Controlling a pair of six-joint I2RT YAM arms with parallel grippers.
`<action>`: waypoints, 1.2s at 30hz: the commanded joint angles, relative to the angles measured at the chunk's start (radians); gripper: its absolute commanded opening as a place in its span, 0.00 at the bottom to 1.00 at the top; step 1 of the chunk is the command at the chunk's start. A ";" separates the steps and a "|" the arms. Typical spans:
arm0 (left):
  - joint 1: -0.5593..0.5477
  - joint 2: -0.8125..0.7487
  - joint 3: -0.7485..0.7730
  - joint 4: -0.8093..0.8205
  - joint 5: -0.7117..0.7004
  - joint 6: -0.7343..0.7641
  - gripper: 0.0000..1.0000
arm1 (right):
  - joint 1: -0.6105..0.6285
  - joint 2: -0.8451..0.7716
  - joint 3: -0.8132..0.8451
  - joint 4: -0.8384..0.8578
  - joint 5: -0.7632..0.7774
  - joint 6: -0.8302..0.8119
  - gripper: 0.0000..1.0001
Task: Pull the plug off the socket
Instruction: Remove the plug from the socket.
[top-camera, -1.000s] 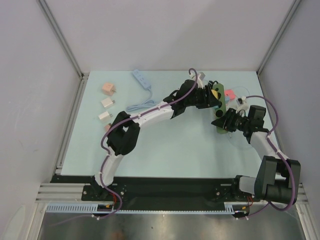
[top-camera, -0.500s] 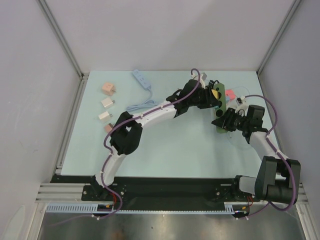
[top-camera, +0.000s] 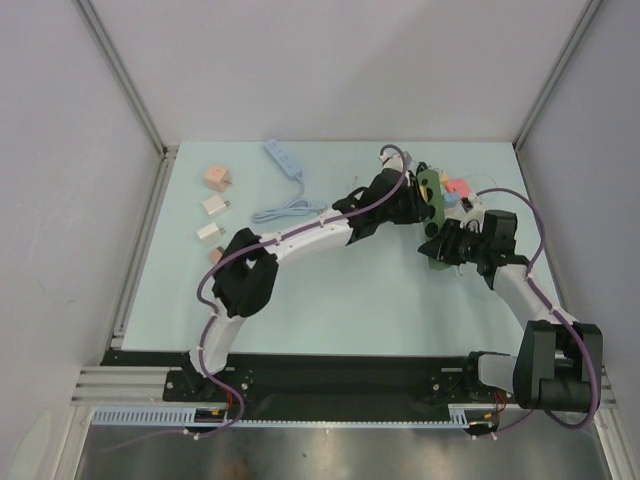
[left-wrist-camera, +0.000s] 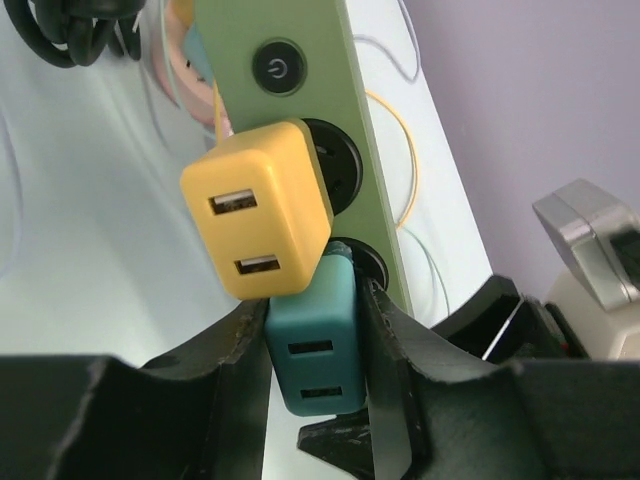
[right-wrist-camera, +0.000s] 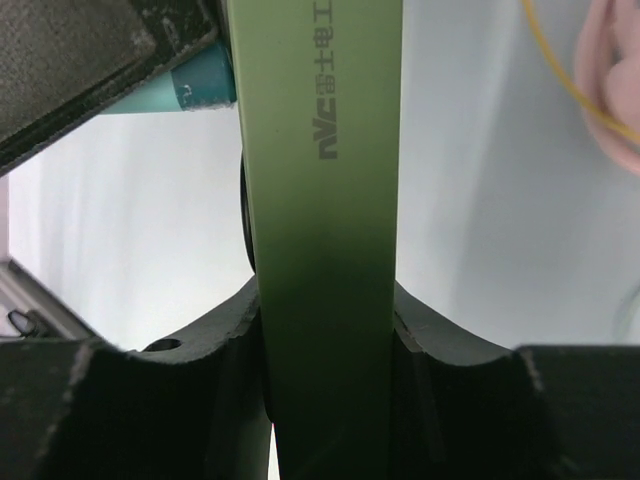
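Four loose plugs (top-camera: 213, 205) lie far left on the surface (top-camera: 330, 290), near one blue strip (top-camera: 283, 158). Mid-right, the left claw (left-wrist-camera: 312, 318) pinches the flat sides of the teal plug (left-wrist-camera: 310, 355), apparently seated in the green strip (left-wrist-camera: 320, 30) below one yellow plug (left-wrist-camera: 260, 210). The plastic looks hard, light and probably slick, so a firm side grip suits. The right claw (right-wrist-camera: 325, 330) clamps the green strip.
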 joint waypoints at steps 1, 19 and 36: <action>0.053 -0.155 -0.152 0.108 0.170 0.053 0.00 | -0.045 -0.012 0.059 0.064 0.140 0.005 0.00; -0.020 -0.104 0.031 -0.141 0.075 0.089 0.00 | -0.026 -0.008 0.064 0.045 0.270 -0.017 0.00; 0.063 -0.342 -0.340 0.152 0.308 -0.006 0.00 | -0.037 -0.023 0.062 0.050 0.247 -0.010 0.00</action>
